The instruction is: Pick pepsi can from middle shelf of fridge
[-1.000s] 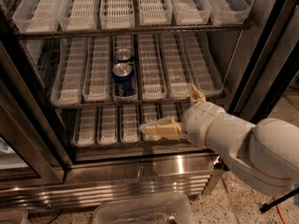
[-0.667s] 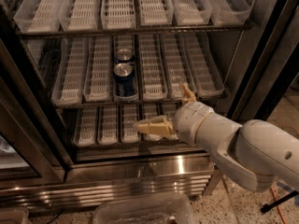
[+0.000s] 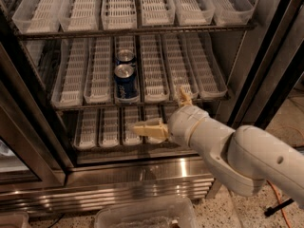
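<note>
The fridge point(image 3: 142, 172) stands open, with racks of white slotted trays. On the middle shelf point(image 3: 204, 75), two dark-blue cans stand in the third lane from the left. The pepsi can point(image 3: 126, 82) is at the front and its twin point(image 3: 125, 57) is right behind it. My gripper point(image 3: 157, 108) is open and empty. It sits in front of the fridge, below and to the right of the pepsi can, not touching it. One tan finger point(image 3: 147, 128) points left over the bottom shelf. The other finger point(image 3: 183, 97) points up at the middle shelf's front edge.
The top shelf point(image 3: 118, 8) and the bottom shelf point(image 3: 102, 127) hold bare white trays. The dark door frame point(image 3: 266, 65) is on the right and the glass door point(image 3: 19, 127) is on the left. A clear plastic bin point(image 3: 142, 215) lies on the floor in front.
My gripper and arm have shifted slightly to the left and toward the shelves. The cans have not moved.
</note>
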Motion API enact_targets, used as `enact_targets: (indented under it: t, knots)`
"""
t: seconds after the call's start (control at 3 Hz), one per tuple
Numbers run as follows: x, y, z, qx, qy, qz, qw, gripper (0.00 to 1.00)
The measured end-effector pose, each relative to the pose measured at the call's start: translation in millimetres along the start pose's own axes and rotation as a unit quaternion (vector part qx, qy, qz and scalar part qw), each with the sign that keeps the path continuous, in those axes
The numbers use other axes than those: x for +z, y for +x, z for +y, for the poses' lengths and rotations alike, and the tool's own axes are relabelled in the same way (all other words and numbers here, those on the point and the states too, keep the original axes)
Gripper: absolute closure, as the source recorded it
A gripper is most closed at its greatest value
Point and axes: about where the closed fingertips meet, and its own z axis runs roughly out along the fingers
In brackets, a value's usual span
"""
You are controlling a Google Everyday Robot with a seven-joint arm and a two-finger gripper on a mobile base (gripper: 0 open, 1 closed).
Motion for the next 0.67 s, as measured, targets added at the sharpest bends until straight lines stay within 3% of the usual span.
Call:
enact_targets:
  t: [0.67]
  knots:
    - [45, 2, 23, 0.014, 0.033, -0.045, 0.9984, 0.00]
